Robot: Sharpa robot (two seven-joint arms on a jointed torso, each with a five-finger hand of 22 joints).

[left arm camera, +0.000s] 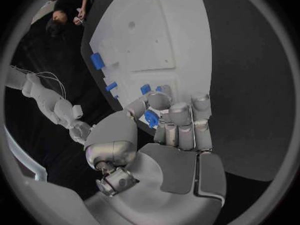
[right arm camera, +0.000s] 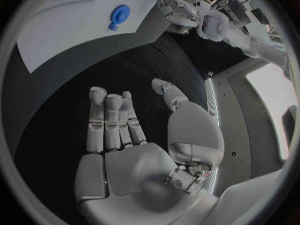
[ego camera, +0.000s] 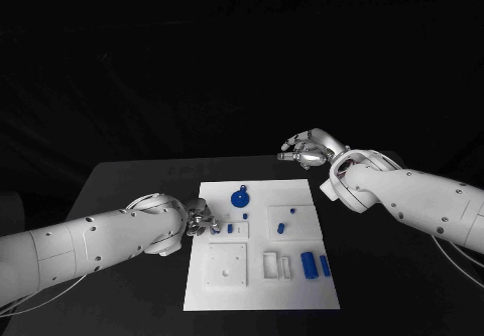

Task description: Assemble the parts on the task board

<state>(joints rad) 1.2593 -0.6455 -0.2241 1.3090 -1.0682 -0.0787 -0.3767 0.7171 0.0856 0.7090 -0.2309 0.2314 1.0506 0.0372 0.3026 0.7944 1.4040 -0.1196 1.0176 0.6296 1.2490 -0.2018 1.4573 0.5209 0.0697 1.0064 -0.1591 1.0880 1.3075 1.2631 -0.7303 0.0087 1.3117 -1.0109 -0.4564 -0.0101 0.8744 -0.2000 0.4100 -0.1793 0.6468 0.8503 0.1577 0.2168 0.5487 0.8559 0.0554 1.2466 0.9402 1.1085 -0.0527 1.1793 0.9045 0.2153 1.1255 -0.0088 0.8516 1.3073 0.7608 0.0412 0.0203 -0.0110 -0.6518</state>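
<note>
I have the left hand (ego camera: 196, 218) at the left edge of the white board (ego camera: 303, 294), its fingers closed round a small blue peg (left arm camera: 151, 118). From the left wrist camera the peg sits pinched between the thumb and the fingertips (left arm camera: 169, 116), with most of its length hidden by them, so I cannot tell how square it sits in the grip. The right hand (ego camera: 308, 150) hovers past the far right corner of the board, well apart from every part, holding nothing, its fingers loosely apart.

The other parts lie on the board: a blue round piece with a stem (ego camera: 241, 197) near the far edge, two short blue studs (ego camera: 281, 227) in the raised square plate, and two blue cylinders (ego camera: 310, 265) lying side by side near the right edge.

My worry is the grip itself. The peg is small and the fingers cover it, so if it is tilted I judge it will catch on the rim of its hole rather than drop in, and pressing down then could pop it out of the pinch or shove the board across the black table (ego camera: 131, 182). Nothing holds the board down, and the right hand is too far off to steady it.

The hand is also crowded against another small blue piece (ego camera: 230, 228) just beside it; a careless sweep could knock that over.
</note>
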